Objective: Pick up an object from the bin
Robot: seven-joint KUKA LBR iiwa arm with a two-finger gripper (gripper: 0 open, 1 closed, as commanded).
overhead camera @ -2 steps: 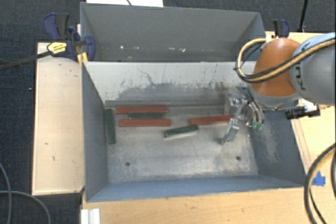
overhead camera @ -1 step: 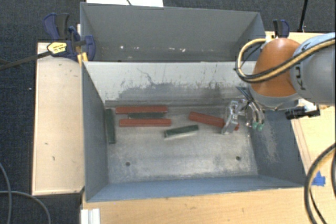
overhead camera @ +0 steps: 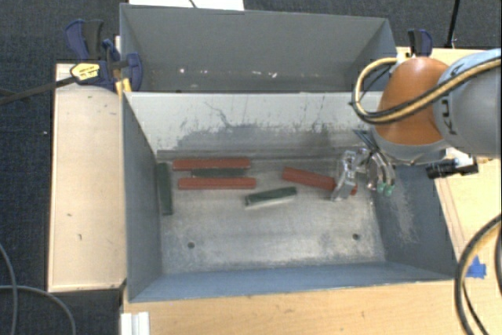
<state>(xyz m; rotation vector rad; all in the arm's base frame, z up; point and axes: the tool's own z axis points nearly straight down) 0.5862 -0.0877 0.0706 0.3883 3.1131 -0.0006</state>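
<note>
My gripper (overhead camera: 345, 186) hangs low at the right side of the bin, its metal fingers pointing down over the right end of a red bar (overhead camera: 307, 179) that lies slanted on the floor. The fingertips sit at or just above that end; whether they close on it I cannot tell. Just left of the red bar lies a dark green bar (overhead camera: 271, 198), tilted slightly.
At the back left lie two long red bars (overhead camera: 212, 165) (overhead camera: 216, 183) with a dark green strip between them. Another dark green bar (overhead camera: 164, 188) stands along the left wall. The arm with its orange cover and cables reaches in from the right.
</note>
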